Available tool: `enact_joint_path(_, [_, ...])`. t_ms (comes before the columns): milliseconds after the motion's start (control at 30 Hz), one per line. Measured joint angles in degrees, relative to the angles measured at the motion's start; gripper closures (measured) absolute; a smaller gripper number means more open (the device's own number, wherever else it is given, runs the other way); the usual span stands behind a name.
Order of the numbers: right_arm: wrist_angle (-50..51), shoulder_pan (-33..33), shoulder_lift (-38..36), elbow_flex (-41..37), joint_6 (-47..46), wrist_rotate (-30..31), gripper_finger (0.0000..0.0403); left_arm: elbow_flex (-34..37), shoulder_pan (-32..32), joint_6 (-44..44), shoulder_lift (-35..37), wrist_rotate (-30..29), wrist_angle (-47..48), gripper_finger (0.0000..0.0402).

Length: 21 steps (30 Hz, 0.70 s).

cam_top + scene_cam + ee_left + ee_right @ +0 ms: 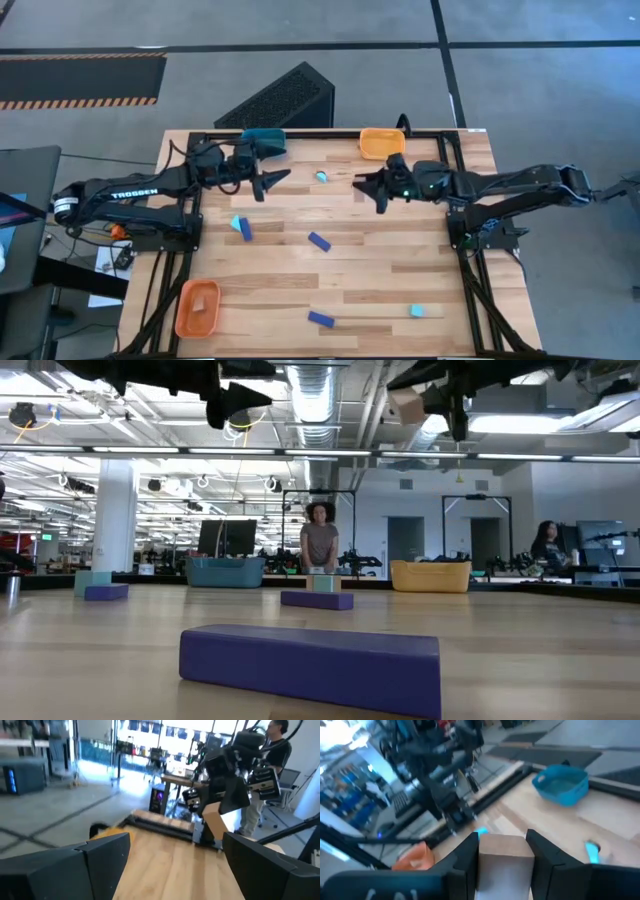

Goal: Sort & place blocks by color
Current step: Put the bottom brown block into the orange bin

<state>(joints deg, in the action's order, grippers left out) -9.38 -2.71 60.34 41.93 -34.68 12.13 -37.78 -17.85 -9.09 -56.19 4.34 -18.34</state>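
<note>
R gripper (502, 857) clamped on tan wooden block (504, 851), gripped across flat sides; light, rigid, holds easily. L gripper (172, 857) fingers apart, empty.

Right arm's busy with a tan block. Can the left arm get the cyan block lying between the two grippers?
Probably yes. The left gripper is open and empty, and the cyan block lies on the table just ahead of it, with nothing between.
</note>
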Motion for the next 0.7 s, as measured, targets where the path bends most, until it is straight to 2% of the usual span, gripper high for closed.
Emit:
enact_joint_path(333, [-5.0,-2.8,-0.3,0.0,-3.7,-1.9,0.0275,0.0,1.5,3.8,-4.7,0.0,-12.4,0.0096])
enact_joint_path(600, [-10.9,-4.7,-0.3,0.0,-4.8,-5.6,0.0275,-0.1,4.1,7.5,-5.5,-0.5,-16.4,0.0096])
enact_joint_path(700, [-11.2,-5.4,-0.3,0.0,-5.8,-6.5,0.0275,-2.6,5.2,8.7,-7.4,-0.6,-16.7,0.0096])
